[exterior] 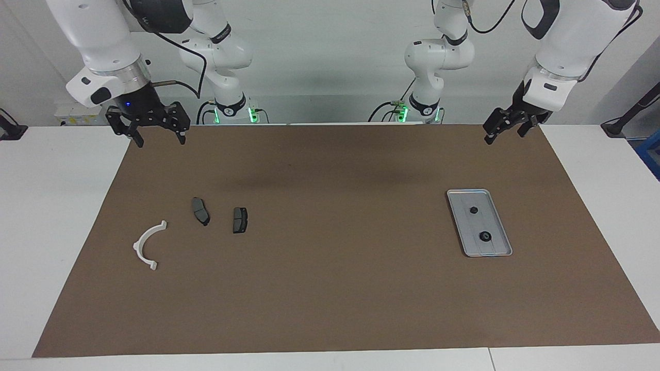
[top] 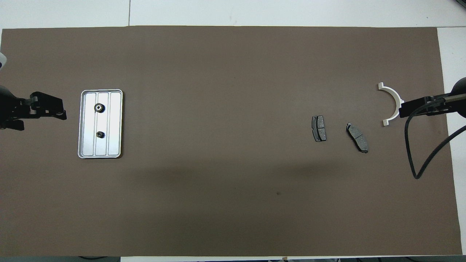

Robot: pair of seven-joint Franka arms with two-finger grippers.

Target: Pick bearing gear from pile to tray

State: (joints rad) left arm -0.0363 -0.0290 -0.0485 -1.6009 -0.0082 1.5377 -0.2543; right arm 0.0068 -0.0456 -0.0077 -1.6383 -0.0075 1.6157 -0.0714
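Brown matting [exterior: 335, 283] covers the surface, and everything of the task lies on it.

At the upper left of the facing view, the right gripper [exterior: 160, 142] hangs above the mat's corner by the robots, fingers spread, with nothing between them. Below it, at centre left of the frame, lies what remains of the pile: a white curved half-ring plastic bracket [exterior: 138, 245], then two dark grey brake-pad plates, one slanted [exterior: 200, 211] and one squarer [exterior: 240, 220], close to each other but apart. No small round piece shows among them.

At centre right of the frame sits the shallow rectangular silver-grey metal tray [exterior: 479, 222]. Two small black round bearing gears lie on its floor, one [exterior: 473, 210] toward the upper end and one [exterior: 484, 236] toward the lower, well apart. At the upper right, the left gripper [exterior: 502, 135] hangs over the mat's edge above the tray in the frame, clear of it, its fingers also spread and carrying nothing.

Judged from this, the sorting looks finished or nearly so: the gears are in the tray and both arms are idle. No further pick seems called for; any gear not seen here would have to be found first.

No brand, label or writing is legible.
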